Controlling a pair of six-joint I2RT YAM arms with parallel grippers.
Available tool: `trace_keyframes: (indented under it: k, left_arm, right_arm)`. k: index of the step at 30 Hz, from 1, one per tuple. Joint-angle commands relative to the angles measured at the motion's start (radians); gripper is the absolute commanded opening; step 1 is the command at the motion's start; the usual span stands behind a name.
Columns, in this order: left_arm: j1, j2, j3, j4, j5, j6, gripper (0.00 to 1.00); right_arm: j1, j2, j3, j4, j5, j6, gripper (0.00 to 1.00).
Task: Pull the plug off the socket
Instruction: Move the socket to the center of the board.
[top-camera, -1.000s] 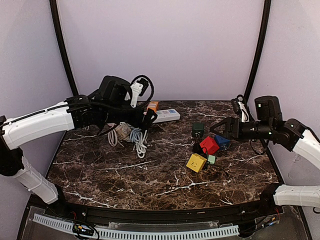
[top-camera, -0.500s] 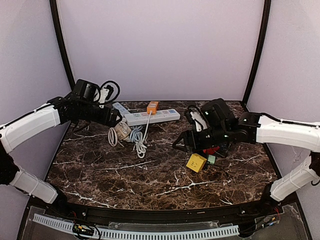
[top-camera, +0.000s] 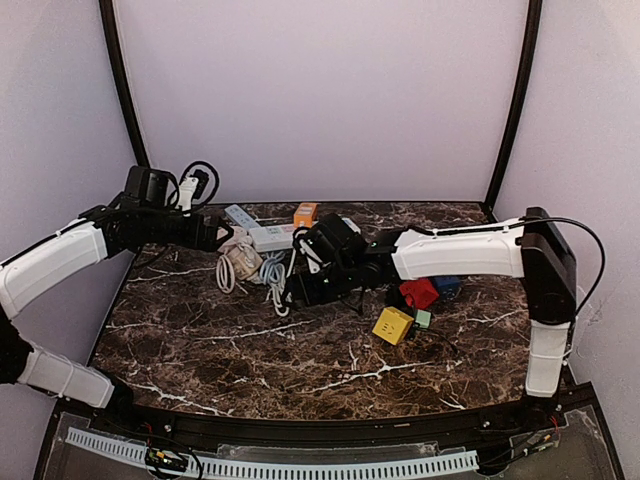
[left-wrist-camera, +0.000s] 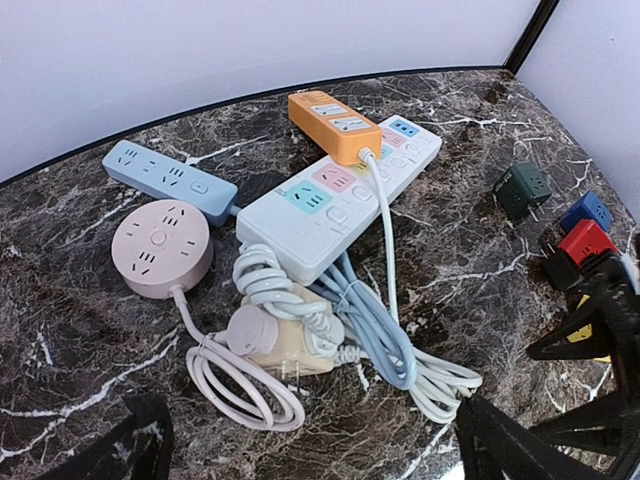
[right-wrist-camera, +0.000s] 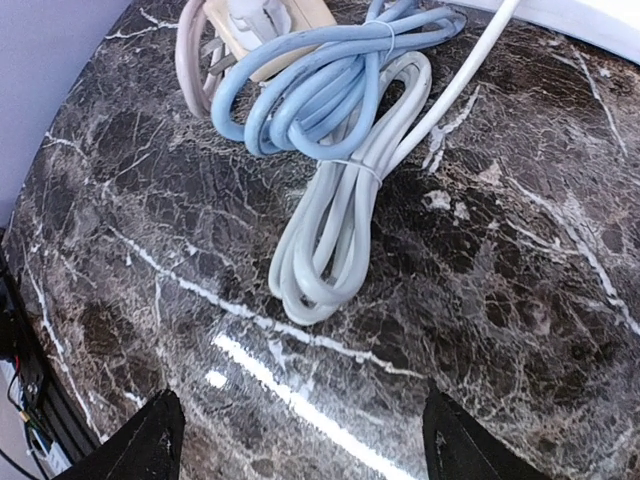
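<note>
Right arm has swung in toward the long white plastic power strip (top-camera: 268, 238). The right tool (right-wrist-camera: 315, 440), spread, hovers on the strip's near side, with the orange boxy plug (top-camera: 306, 213) at its far edge, straight beyond.

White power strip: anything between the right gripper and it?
Yes. The coiled blue cable and white cable lie between the open right gripper and the white power strip, right in the approach line.

At the back of the surface (top-camera: 200, 350), power strips (left-wrist-camera: 320, 205), one atop another; round socket (left-wrist-camera: 160, 247) front-left; coiled cords (left-wrist-camera: 390, 340) in front; cube adapters (top-camera: 395, 325) right.
</note>
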Motion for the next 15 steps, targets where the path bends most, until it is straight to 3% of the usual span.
trace_keyframes:
  k: [1, 5, 11, 13, 15]
  left_arm:
    - [0.001, -0.042, -0.02, 0.01, 0.025, 0.0, 0.99]
    - [0.001, -0.066, -0.031, 0.021, 0.013, 0.0, 0.99]
    - [0.001, -0.066, -0.033, 0.03, 0.035, -0.004, 0.99]
    - [0.001, -0.065, -0.031, 0.027, 0.037, -0.005, 0.99]
    - [0.001, -0.068, -0.027, 0.023, 0.03, -0.001, 0.99]
  right_arm:
    - [0.008, 0.115, 0.101, 0.022, 0.032, 0.004, 0.76]
    - [0.008, 0.203, 0.168, 0.031, 0.029, 0.023, 0.73]
    - [0.007, 0.328, 0.287, 0.047, -0.024, 0.029, 0.6]
    - [0.008, 0.352, 0.309, 0.041, -0.03, 0.032, 0.49]
    - [0.009, 0.352, 0.313, 0.047, -0.037, 0.039, 0.29]
